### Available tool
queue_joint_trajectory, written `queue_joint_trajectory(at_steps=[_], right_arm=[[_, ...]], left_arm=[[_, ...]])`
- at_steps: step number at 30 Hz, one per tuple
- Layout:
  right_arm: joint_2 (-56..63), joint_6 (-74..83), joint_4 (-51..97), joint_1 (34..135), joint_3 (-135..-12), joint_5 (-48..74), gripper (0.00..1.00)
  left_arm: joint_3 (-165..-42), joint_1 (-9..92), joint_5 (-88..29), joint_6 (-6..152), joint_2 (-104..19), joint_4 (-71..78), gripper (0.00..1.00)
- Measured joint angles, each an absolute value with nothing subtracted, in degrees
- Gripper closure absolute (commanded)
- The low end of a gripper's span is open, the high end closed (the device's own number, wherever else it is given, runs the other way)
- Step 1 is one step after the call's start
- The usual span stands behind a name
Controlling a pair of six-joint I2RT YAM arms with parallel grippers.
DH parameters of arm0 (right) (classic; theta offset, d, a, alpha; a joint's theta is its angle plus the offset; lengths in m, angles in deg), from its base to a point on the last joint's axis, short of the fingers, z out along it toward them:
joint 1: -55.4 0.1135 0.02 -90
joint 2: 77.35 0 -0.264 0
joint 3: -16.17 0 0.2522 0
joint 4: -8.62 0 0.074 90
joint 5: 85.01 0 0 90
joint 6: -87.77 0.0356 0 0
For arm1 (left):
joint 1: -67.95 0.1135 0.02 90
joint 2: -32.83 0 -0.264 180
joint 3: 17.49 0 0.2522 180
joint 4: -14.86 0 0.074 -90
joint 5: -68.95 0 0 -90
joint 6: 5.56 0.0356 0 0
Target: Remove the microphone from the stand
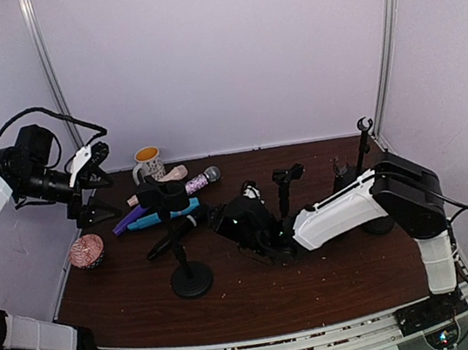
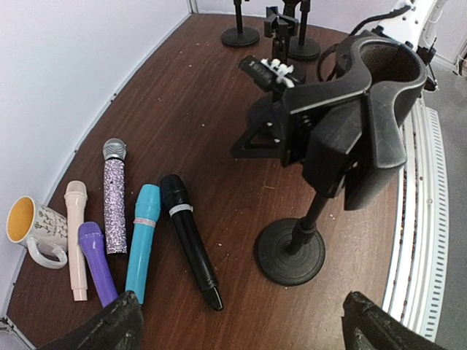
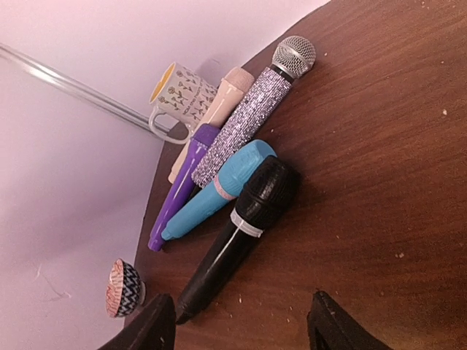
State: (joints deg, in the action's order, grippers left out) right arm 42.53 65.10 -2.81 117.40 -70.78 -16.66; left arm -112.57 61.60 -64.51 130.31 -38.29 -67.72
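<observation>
On the table [image 2: 219, 109], the black microphone [image 2: 190, 240] is lying flat beside the teal microphone [image 2: 142, 240], apart from the stand [image 2: 292, 251]. Near its head the right gripper [image 3: 241, 324] is hovering, fingers spread and grasping nothing; the left gripper [image 2: 241, 328] is gaping wide, equally unladen.

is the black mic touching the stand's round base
Apart. Left wrist view shows a clear gap between the black microphone and the black stand's round base.

We record a dark wooden table [image 2: 182, 109] bearing, lower left in the left wrist view, a mug [image 2: 29, 222], cream microphone [image 2: 75, 240], purple microphone [image 2: 97, 262], glitter microphone [image 2: 114, 200], blue microphone [image 2: 142, 240] and black microphone [image 2: 188, 237] side by side, with a round-based stand [image 2: 290, 251] at lower centre.
</observation>
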Motion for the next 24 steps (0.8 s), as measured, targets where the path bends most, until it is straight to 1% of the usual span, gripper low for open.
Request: queue_joint_trajectory(at_steps=[3, 5, 10, 12, 14, 18, 24], right_arm=[[38.6, 57.1, -6.8, 119.7, -64.5, -17.8, 0.36], [36.3, 50.5, -8.3, 122.4, -61.9, -18.8, 0.31], [34.1, 34.0, -11.6, 130.4, -60.9, -21.1, 0.20], [34.3, 29.3, -11.4, 133.1, -61.7, -21.4, 0.17], [35.1, 25.1, -10.3, 134.7, -63.9, -21.7, 0.17], [36.9, 20.3, -8.3, 134.9, -68.7, -22.5, 0.21], [40.3, 17.3, -2.9, 134.4, -76.1, -26.8, 0.26]], left_arm=[[-112.5, 61.7, -64.6, 130.3, -38.4, -67.7, 0.02], [-112.5, 61.8, -64.6, 130.3, -38.4, -67.7, 0.02], [-112.5, 62.1, -64.7, 130.3, -39.0, -67.7, 0.02], [-112.5, 62.3, -64.8, 130.3, -39.2, -67.7, 0.02], [-112.5, 62.4, -64.8, 130.3, -39.4, -67.7, 0.02], [-112.5, 62.4, -64.8, 130.3, -39.5, -67.7, 0.02], [-112.5, 62.8, -64.8, 130.1, -39.5, -67.7, 0.02]])
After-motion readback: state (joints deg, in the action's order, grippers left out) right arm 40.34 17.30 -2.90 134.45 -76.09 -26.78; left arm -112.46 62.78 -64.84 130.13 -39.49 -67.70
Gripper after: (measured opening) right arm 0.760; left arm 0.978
